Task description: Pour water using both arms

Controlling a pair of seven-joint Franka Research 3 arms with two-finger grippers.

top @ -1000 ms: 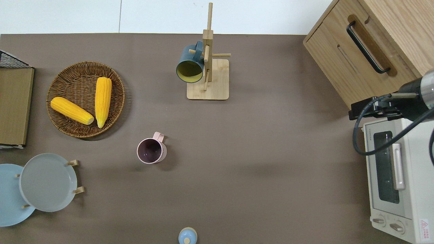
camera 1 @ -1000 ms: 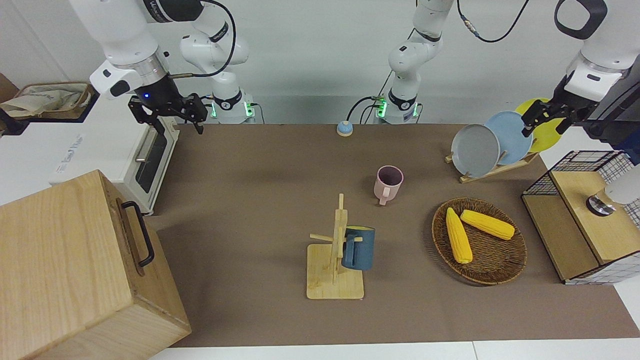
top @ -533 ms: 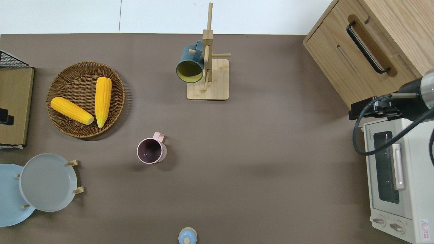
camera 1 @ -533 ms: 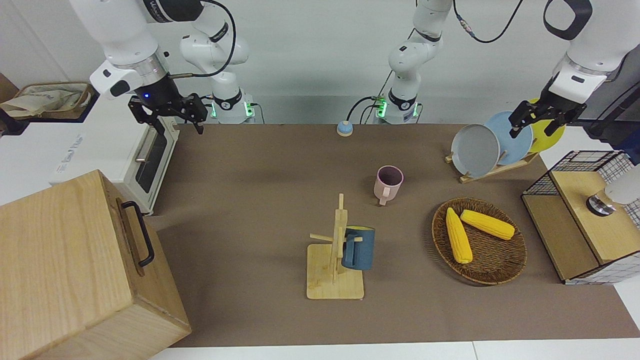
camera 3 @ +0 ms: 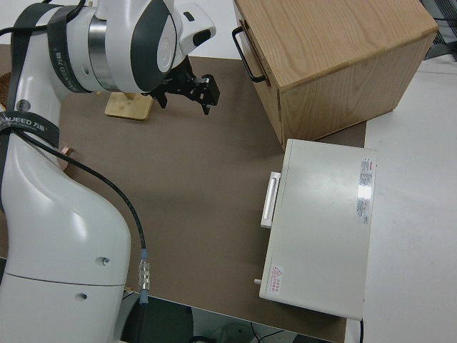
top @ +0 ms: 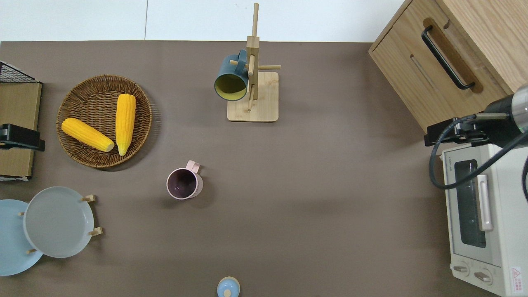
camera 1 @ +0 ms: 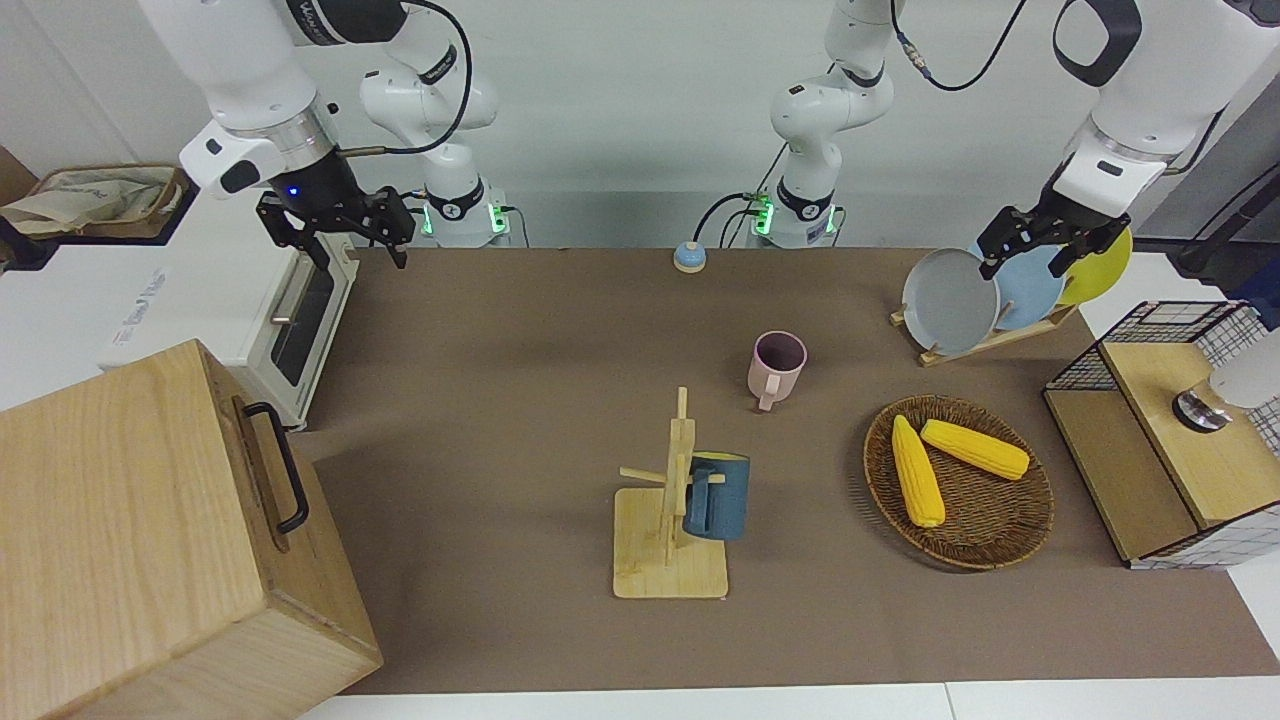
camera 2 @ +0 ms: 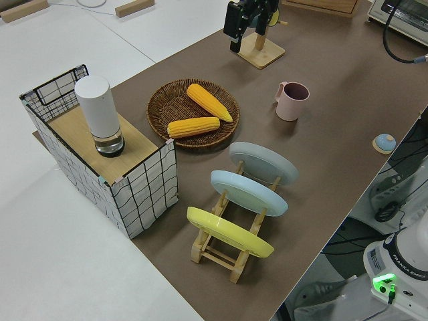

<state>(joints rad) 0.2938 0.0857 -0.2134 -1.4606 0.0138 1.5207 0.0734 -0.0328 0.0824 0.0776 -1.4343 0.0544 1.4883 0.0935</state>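
My left gripper (camera 1: 1028,262) hangs open and holds nothing; the overhead view shows this left gripper (top: 21,137) over the wooden top of the wire crate (top: 16,123), at the edge toward the corn basket. The right arm is parked, its gripper (camera 1: 345,240) open. A pink mug (camera 1: 777,366) stands upright mid-table. A dark blue mug (camera 1: 717,497) hangs on the wooden mug rack (camera 1: 668,565). A white cylinder bottle (camera 2: 99,114) stands on the crate's top. Water is out of view.
A wicker basket (camera 1: 1010,545) holds two corn cobs. Three plates stand in a rack (camera 1: 950,300) near the left arm's base. A toaster oven (camera 1: 150,300) and a wooden box (camera 1: 150,540) fill the right arm's end. A small blue knob (camera 1: 688,258) sits between the bases.
The left arm has swung from the table's end toward the middle, bringing its open gripper into the overhead view over the crate. The right arm has not moved.
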